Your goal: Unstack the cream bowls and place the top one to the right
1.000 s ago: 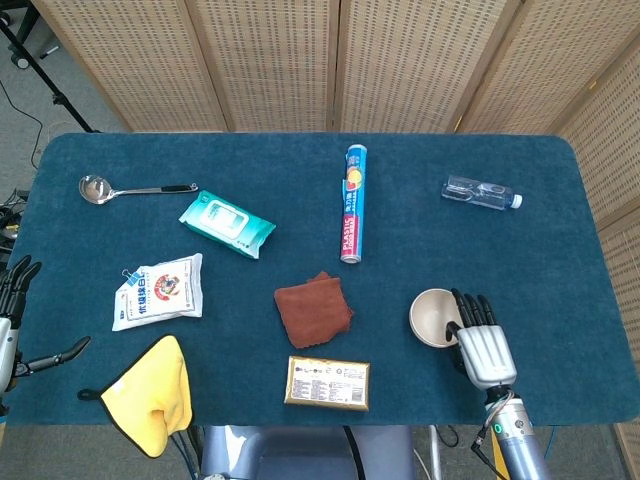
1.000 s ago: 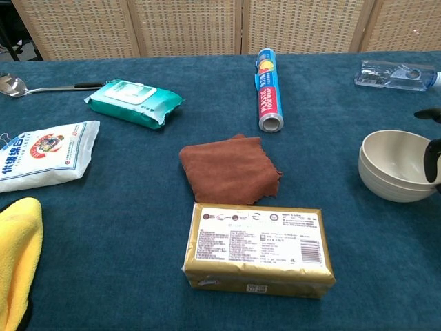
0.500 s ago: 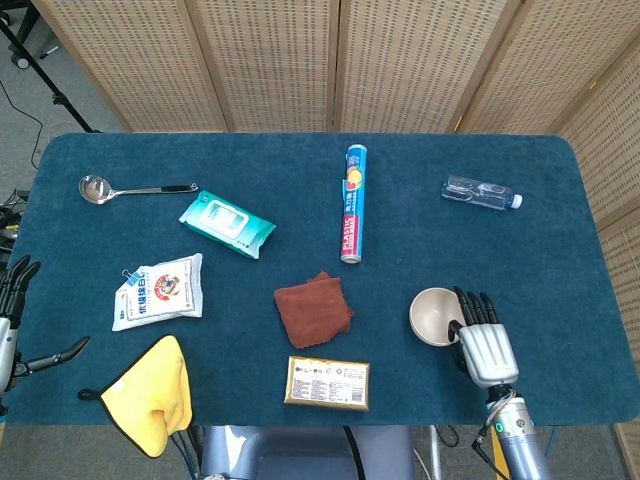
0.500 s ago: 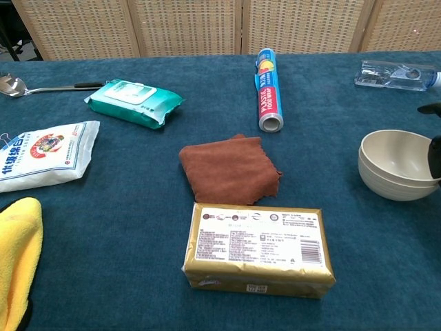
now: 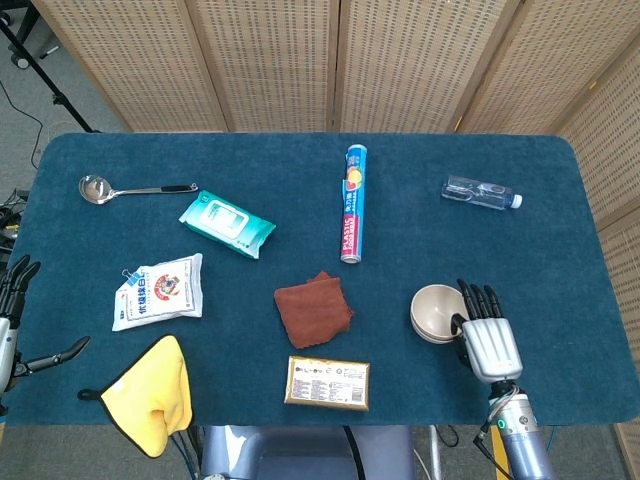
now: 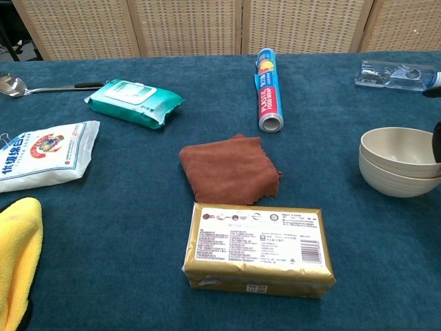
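Right robot hand (image 5: 489, 340) pinches top bowl (image 6: 400, 150) rim, lifted in lower bowl (image 6: 397, 182); left robot hand (image 5: 10, 310) spread.

Setting: I read it as a staged lab or test room. Worktop (image 5: 120, 150) under blue cloth; woven folding screens (image 5: 270, 60) behind; a tripod leg (image 5: 45, 75) on grey floor; unrelated household goods spread out.

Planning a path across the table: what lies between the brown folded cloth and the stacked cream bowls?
Nothing: between the brown folded cloth and the stacked cream bowls, the head view shows only bare blue tablecloth.
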Available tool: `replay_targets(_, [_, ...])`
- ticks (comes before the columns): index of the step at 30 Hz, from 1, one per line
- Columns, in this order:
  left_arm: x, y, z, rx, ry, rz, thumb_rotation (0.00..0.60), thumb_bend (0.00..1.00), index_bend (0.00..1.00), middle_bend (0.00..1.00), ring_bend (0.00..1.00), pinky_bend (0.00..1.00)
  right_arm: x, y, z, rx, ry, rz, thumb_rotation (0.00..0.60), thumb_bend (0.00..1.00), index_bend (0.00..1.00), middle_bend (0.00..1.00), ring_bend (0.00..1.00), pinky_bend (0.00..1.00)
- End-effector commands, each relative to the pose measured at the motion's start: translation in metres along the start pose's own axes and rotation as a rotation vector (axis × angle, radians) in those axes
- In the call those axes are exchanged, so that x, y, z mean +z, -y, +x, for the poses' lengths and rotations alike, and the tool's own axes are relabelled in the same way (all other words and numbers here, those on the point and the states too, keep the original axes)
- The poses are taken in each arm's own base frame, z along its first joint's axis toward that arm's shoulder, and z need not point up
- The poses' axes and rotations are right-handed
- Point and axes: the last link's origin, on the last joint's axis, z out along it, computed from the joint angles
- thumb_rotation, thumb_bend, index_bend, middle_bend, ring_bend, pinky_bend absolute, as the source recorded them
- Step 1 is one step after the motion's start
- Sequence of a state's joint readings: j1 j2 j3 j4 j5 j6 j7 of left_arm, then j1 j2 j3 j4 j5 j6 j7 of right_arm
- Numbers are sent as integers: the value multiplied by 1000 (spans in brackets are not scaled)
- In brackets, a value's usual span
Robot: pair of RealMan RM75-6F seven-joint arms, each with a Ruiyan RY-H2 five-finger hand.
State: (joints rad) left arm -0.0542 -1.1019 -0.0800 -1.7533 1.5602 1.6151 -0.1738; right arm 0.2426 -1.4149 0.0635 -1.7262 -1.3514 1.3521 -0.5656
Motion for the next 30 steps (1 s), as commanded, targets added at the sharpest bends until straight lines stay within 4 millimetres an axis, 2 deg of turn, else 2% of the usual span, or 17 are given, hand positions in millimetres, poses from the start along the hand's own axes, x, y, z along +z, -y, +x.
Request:
replay_targets(1, [0,0,0,-1,0,0,322,102,0,0,0,0,1,0,2,-1,-6,-2,600,466,561,16,0,0])
replay_targets(16, [0,0,0,-1,0,-2,324,103,0,0,0,0,14,-3,25,7,-92,-23,600,440,568,16,0,0])
replay_targets(23, [0,0,0,0,0,-4,324,102,0,0,0,0,26,-1,38,-3,-135,-23,600,440,574,16,0,0])
replay_targets(30, [0,0,-1,3,3,-1,323,102,0,0,0,0,42,-11,44,-25,-146,-59,600,440,573,16,0,0])
